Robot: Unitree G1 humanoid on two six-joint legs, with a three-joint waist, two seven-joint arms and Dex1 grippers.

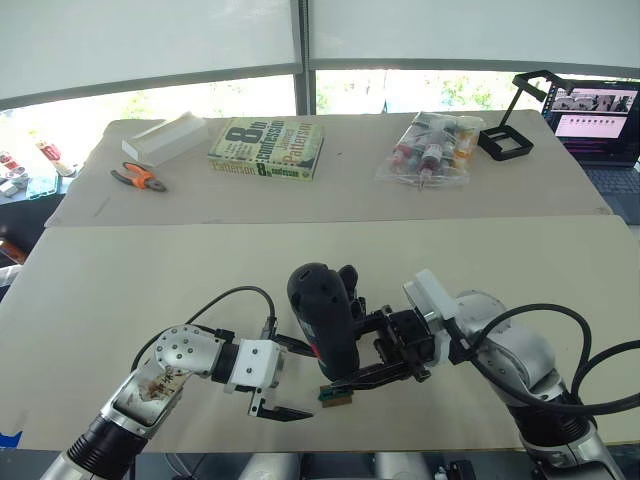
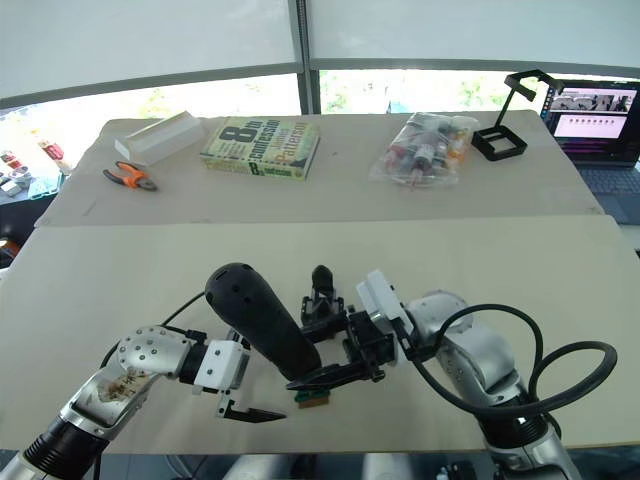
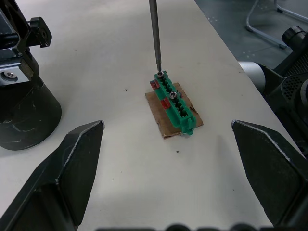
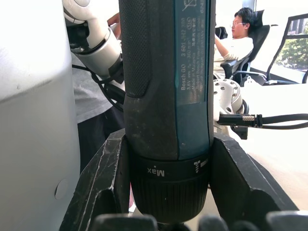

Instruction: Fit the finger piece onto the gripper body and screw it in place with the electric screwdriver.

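**Right claw clamps the driver, bit on the green block**

The right claw grips the thick black pen-shaped electric screwdriver upright, so its thin silver bit bears on a screw in the small green-and-brown block. The left claw hangs wide open at nine o'clock, seemingly ready to steady work. The black round-based gripper body stands at twelve o'clock on the pale tabletop, unattended.

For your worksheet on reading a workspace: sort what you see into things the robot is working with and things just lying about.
In use:
electric screwdriver, clamped in the right gripper, bit on the green block
gripper body
left gripper, open beside the block

Lying about:
book
orange-handled pliers
white box
bag of small bottles
black stand
laptop
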